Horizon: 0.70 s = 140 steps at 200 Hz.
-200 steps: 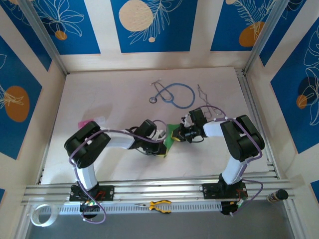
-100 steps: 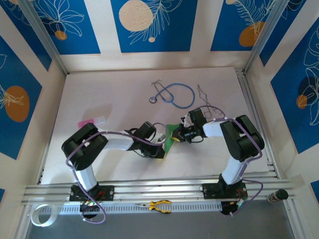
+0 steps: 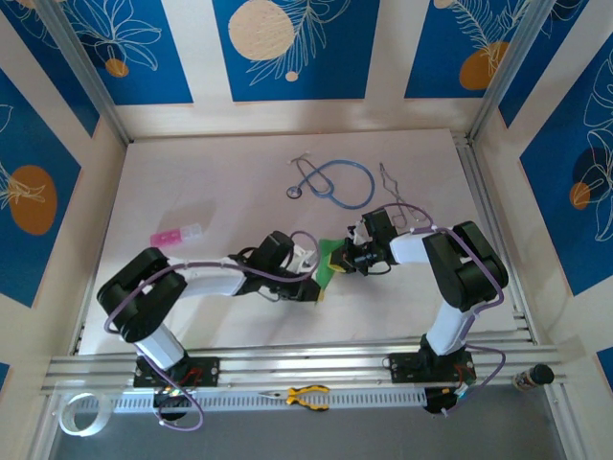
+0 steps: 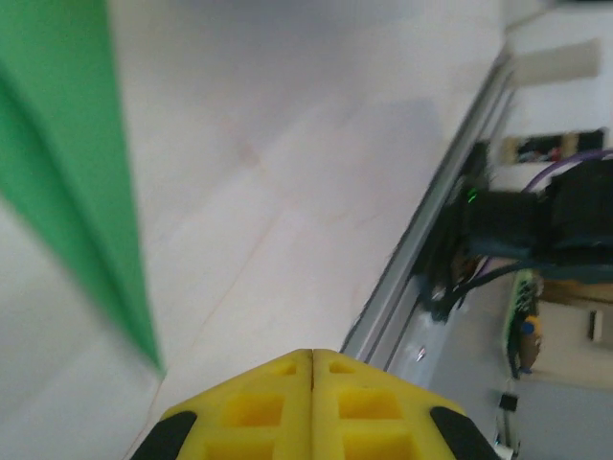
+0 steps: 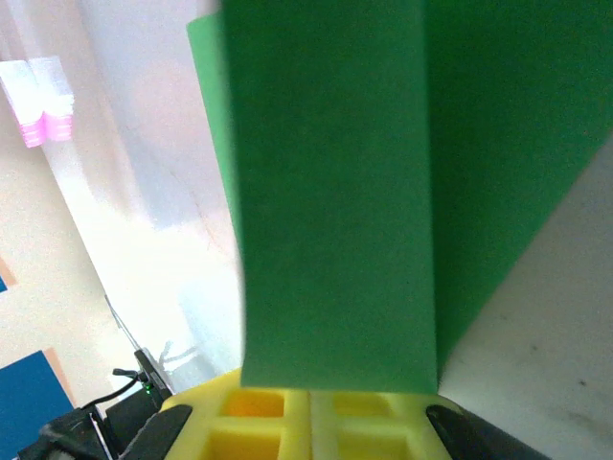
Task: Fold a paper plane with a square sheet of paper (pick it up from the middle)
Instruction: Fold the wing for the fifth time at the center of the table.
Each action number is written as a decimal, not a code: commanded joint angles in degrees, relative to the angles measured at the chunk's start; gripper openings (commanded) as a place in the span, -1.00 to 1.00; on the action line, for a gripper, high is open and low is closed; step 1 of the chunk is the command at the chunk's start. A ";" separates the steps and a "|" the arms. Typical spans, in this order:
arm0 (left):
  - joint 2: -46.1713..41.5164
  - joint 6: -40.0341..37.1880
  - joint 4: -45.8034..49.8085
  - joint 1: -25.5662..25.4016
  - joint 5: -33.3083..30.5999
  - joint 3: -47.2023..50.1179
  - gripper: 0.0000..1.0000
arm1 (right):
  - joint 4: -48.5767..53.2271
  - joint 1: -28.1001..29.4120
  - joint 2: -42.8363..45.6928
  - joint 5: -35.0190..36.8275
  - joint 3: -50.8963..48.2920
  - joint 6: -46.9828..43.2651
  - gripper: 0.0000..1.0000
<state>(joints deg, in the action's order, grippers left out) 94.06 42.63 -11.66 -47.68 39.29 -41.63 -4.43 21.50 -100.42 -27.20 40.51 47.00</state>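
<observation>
Part-folded green sheet between two closed hands

The square sheet of paper [image 3: 328,274] lies mid-worktop [image 3: 211,182], slightly toward the near edge. The left hand [image 4: 312,356] is closed on nothing, just beside it. The right hand [image 5: 308,398] is closed, tips at a folded flap (pinched or merely pressed, I cannot tell). Light, limp and easily creased, so it is probably best gripped at a doubled edge.

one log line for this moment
left gripper shut, beside green sheet | right gripper shut, tips at sheet edge | sheet partly folded
</observation>
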 commanded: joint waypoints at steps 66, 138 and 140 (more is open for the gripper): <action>11.23 3.52 1.20 1.80 -8.45 -10.50 -0.98 | 3.37 1.39 -1.89 3.16 -0.34 0.81 -0.86; 12.62 -0.85 5.85 1.90 -14.38 -12.22 -0.94 | 2.67 1.66 -1.40 3.12 -0.91 1.16 -0.86; 12.63 -0.92 6.38 1.91 -14.67 -12.37 -0.93 | 2.67 1.63 -1.37 3.12 -0.95 1.16 -0.86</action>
<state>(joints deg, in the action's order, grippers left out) 105.47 44.21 -8.93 -46.19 27.99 -52.10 -4.54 21.78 -100.40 -26.79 40.51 47.22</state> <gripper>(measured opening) 0.063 0.071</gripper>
